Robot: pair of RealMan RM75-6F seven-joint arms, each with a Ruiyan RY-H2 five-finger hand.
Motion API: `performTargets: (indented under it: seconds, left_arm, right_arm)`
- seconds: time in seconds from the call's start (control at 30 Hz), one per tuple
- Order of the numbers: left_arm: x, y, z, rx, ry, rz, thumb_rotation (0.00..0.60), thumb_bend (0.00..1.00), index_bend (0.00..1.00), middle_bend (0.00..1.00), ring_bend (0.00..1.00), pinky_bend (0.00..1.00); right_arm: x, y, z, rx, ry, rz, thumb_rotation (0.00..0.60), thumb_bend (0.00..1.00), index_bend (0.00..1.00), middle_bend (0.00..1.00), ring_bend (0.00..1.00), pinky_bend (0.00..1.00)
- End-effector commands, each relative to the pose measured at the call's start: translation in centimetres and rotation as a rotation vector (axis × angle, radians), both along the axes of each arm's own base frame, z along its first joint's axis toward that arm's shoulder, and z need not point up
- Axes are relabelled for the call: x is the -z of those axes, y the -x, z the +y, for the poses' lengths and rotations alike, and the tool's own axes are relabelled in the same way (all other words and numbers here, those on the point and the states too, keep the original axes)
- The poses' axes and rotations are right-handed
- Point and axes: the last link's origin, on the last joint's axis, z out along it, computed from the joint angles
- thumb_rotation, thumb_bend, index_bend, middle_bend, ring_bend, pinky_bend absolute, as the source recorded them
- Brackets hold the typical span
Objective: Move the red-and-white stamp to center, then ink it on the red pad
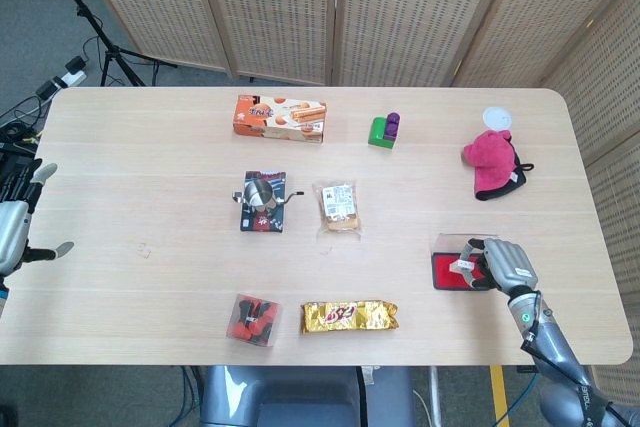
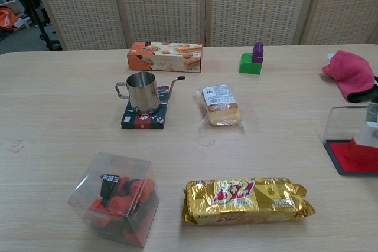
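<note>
My right hand (image 1: pixel 503 265) holds the red-and-white stamp (image 1: pixel 465 269) down on the red ink pad (image 1: pixel 445 271) near the table's right front edge. In the chest view only the stamp (image 2: pixel 368 136) shows at the right border, its red base resting on the pad's red surface (image 2: pixel 351 156), with the clear lid (image 2: pixel 342 123) standing open behind. The hand itself is cut off in that view. My left hand (image 1: pixel 12 222) hovers open at the far left edge of the table, away from everything.
A gold snack pack (image 1: pixel 349 316) and a clear box of red pieces (image 1: pixel 254 320) lie along the front. A steel kettle on a coaster (image 1: pixel 263 195), a wrapped cake (image 1: pixel 337 205), a biscuit box (image 1: pixel 281 118), green-purple blocks (image 1: pixel 384 129) and a pink cloth (image 1: pixel 492 162) sit further back.
</note>
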Motion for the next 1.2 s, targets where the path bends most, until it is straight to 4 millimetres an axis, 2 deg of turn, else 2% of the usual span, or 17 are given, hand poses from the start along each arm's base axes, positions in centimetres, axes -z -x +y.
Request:
performTargets:
  seconds: [0.03,0.4,1.2]
  left_arm:
    - [0.1,0.0,0.0,-0.001,0.002,0.001,0.6,0.08,0.0,0.0,0.0,0.0]
    - [0.1,0.0,0.0,-0.005,0.003,0.002,0.6,0.08,0.0,0.0,0.0,0.0]
    - [0.3,0.0,0.0,-0.008,0.009,0.009,0.6,0.08,0.0,0.0,0.0,0.0]
  right_arm:
    - [0.5,0.5,0.0,0.002,0.011,-0.011,0.6,0.55,0.58,0.92,1.0,1.0]
    - [1.1,1.4,-0.6,-0.022,0.082,-0.002,0.6,0.57,0.58,0.92,1.0,1.0]
    - [2.1,3.2,0.1,-0.005,0.062,0.03,0.6,0.57,0.58,0.92,1.0,1.0]
